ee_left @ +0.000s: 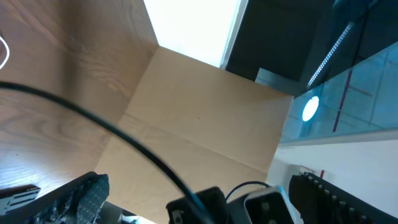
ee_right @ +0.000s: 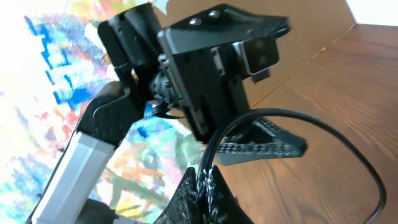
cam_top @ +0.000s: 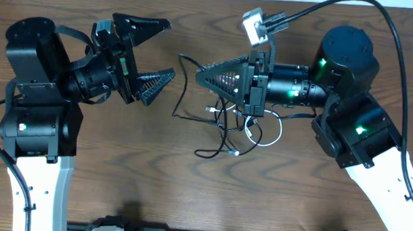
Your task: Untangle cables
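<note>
A brown wooden table (cam_top: 186, 194) seen from above carries two robot arms facing each other, the left arm (cam_top: 40, 104) and the right arm (cam_top: 352, 118). The left gripper (cam_top: 161, 53) has its two fingers spread wide and holds nothing; its own wrist camera shows wood, cardboard and a black cable crossing the view. The right gripper (cam_top: 200, 76) points toward it with the fingers pinched together on a black cord (ee_right: 280, 112), which loops out of the tips in the right wrist view. The cables (cam_top: 233, 132) lie as a small knot on the table, under and just behind the right gripper's body, so the right arm is much the nearer one. A white cord (cam_top: 272, 135) curls at the knot's edge on the right arm's side. One thin black strand (cam_top: 184, 92) runs across the gap between the two grippers, just beyond the right fingertips. That strand seems the likeliest thing for the open left fingers to reach.
</note>
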Controlling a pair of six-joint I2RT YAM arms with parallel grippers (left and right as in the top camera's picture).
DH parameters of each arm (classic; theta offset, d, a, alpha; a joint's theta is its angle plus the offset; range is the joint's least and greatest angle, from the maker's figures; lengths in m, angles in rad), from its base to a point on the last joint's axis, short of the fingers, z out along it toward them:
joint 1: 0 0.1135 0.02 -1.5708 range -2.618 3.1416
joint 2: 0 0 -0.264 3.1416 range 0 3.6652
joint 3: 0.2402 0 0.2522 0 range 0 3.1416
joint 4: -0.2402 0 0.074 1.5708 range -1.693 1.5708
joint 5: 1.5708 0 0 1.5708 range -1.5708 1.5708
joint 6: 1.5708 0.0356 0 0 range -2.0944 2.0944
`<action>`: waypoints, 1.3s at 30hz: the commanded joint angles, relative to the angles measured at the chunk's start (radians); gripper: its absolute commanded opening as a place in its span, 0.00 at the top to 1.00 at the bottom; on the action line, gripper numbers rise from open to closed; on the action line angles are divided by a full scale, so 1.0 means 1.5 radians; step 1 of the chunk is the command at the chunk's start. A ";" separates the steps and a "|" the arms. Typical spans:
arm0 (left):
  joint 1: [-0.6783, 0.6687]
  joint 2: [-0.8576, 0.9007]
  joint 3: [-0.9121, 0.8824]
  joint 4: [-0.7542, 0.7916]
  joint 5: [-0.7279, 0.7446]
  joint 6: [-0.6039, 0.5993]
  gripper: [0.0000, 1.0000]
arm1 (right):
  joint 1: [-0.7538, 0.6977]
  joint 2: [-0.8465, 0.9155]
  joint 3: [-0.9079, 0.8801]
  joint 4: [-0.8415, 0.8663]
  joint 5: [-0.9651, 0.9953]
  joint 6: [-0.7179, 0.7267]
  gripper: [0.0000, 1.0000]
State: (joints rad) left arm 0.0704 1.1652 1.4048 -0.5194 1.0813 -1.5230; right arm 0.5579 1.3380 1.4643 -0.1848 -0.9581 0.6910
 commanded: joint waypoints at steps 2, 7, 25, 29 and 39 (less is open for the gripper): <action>0.001 -0.002 0.004 0.002 -0.005 -0.010 0.02 | 0.021 0.003 0.005 0.011 0.020 -0.013 0.99; 0.001 -0.002 0.004 0.002 0.073 -0.077 0.00 | 0.031 0.003 0.005 0.011 0.068 -0.013 0.99; 0.001 -0.003 0.004 0.004 0.127 -0.140 0.39 | 0.083 0.003 0.005 0.013 0.127 -0.013 0.99; 0.001 -0.003 0.004 0.004 0.130 -0.140 0.45 | 0.086 0.003 0.005 0.013 0.146 -0.013 0.99; 0.002 -0.003 0.004 0.004 0.158 -0.161 0.64 | 0.087 0.003 0.005 0.005 0.175 -0.028 0.99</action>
State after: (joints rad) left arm 0.0700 1.1652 1.4048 -0.5175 1.2842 -1.7397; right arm 0.6815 1.3399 1.4643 -0.1764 -0.7166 0.6716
